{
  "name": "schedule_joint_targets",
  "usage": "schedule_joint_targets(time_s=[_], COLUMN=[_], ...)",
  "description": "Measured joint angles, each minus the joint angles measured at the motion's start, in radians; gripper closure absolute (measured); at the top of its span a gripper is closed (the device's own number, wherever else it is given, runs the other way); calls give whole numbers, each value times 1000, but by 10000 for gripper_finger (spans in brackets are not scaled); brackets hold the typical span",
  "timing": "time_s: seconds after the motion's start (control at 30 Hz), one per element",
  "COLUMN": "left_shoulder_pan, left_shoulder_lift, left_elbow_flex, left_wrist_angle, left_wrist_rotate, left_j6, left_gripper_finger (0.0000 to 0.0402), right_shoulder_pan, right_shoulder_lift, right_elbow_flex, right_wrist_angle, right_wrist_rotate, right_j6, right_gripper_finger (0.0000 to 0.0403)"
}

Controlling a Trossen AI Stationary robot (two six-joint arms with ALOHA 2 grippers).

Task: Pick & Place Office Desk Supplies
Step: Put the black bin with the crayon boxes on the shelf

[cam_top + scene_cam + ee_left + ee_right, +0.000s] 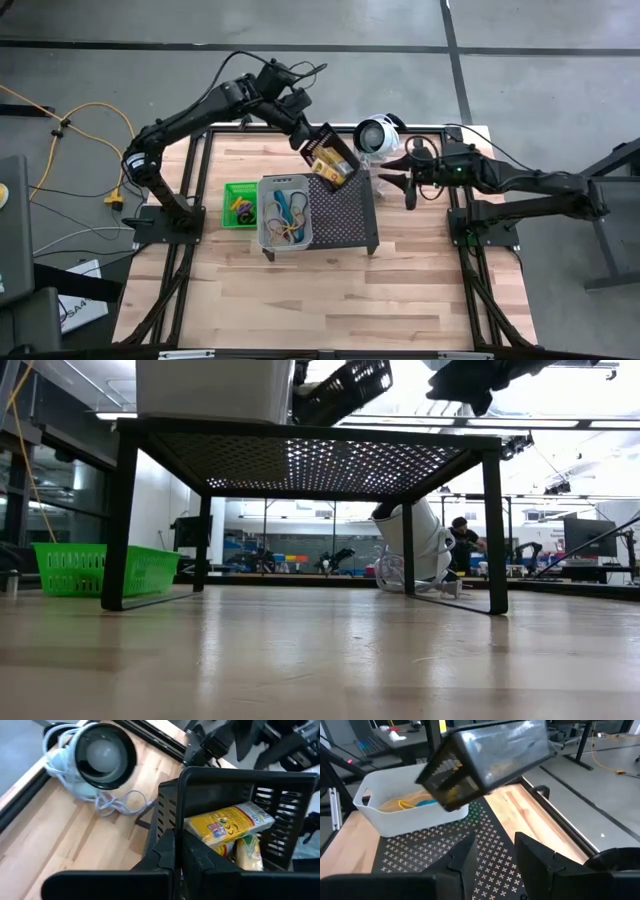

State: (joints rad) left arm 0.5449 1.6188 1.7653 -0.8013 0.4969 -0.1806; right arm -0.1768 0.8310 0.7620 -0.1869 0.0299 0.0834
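Wooden tabletop (300, 300), shop floor around it. Landmark: black stand (345, 215) at centre. Green bin (240, 204) just left of stand, bands inside. White bin (285, 212) on stand's left edge, holding cords. Left hand (312, 140), closed on rim of black bin (335, 158), holds it tilted above stand's rear, yellow packets (230, 827) inside. Right hand (408, 186) just right of stand, fingers apart, holding nothing. Risk: steep tilt could spill packets past white bin; rim grip may slip.
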Motion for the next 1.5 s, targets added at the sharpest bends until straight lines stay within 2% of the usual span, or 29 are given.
schedule_joint_targets(time_s=[0.27,0.73,1.03,1.5], left_shoulder_pan=[-49,-63,-66,-137], left_shoulder_lift=[14,147,148,147], left_elbow_flex=[0,0,11,13], left_wrist_angle=[7,-37,-98,-109], left_wrist_rotate=[0,3,2,3], left_j6=[0,13,26,34], left_gripper_finger=[400,400,400,400], right_shoulder_pan=[0,0,0,0], right_shoulder_lift=[-22,-26,-26,-25], right_elbow_flex=[0,0,0,0], right_wrist_angle=[-1,-69,-78,-96], right_wrist_rotate=[-2,-3,-3,-3], right_j6=[-1,2,2,3], right_gripper_finger=[282,282,282,282])
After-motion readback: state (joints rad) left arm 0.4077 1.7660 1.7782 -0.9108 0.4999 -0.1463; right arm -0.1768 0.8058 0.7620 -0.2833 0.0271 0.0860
